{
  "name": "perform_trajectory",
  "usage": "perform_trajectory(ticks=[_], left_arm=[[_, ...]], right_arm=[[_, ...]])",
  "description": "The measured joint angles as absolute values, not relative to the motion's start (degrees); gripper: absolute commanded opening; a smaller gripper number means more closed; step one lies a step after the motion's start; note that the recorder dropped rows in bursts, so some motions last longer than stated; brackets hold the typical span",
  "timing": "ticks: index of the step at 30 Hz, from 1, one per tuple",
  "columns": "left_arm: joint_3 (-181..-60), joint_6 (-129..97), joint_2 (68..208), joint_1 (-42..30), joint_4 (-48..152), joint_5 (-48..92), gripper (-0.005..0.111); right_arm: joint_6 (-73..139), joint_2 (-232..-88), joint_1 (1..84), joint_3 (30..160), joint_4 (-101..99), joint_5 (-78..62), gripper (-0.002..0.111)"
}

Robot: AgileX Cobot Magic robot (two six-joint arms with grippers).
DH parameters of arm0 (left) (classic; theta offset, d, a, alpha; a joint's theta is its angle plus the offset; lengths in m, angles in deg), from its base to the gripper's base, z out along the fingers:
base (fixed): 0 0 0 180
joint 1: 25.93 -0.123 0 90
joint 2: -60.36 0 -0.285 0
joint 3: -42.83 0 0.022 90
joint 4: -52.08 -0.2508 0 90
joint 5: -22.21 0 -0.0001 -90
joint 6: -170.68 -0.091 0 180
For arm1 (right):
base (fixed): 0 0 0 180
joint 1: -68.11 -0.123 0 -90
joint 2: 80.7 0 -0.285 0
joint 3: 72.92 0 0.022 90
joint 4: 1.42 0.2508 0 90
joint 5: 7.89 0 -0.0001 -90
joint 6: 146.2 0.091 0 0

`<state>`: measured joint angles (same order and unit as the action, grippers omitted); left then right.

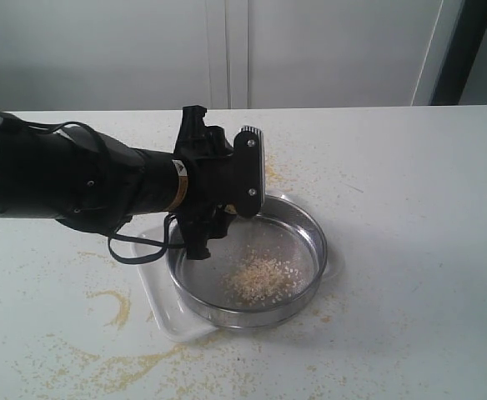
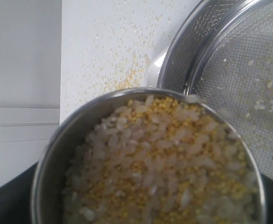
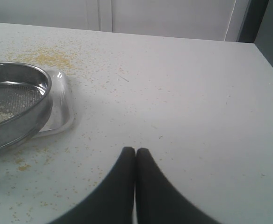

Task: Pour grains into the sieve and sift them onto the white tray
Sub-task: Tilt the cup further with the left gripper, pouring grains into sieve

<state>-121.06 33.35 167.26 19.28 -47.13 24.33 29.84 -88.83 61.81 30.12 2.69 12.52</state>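
Observation:
The sieve (image 1: 317, 242), round with a steel rim and grey mesh, sits on the white tray (image 1: 164, 310), and a small heap of grains (image 1: 264, 277) lies on its mesh. My left gripper (image 1: 214, 221) hangs over the sieve's far-left rim, shut on a steel cup (image 2: 57, 149). The cup is full of whitish and yellow grains (image 2: 160, 158) and sits close beside the sieve (image 2: 239, 70). The arm hides the cup in the exterior view. My right gripper (image 3: 135, 150) is shut and empty above bare table, to the right of the sieve (image 3: 19, 107) and tray (image 3: 61, 102).
Yellow meal is spilled on the table in front of the tray (image 1: 143, 367), to its left (image 1: 118, 304), and behind the sieve (image 3: 52, 58). A white wall with panel seams rises behind the table's far edge (image 1: 310, 107).

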Motion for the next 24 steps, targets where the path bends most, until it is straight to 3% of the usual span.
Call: perform_trajectory(ticks=[24], left_arm=[[-121.06,29.06,167.26,19.28,-47.13,24.33,0.000]], right_arm=[[29.84,-88.83,61.81,30.12,2.69,12.52,0.000]])
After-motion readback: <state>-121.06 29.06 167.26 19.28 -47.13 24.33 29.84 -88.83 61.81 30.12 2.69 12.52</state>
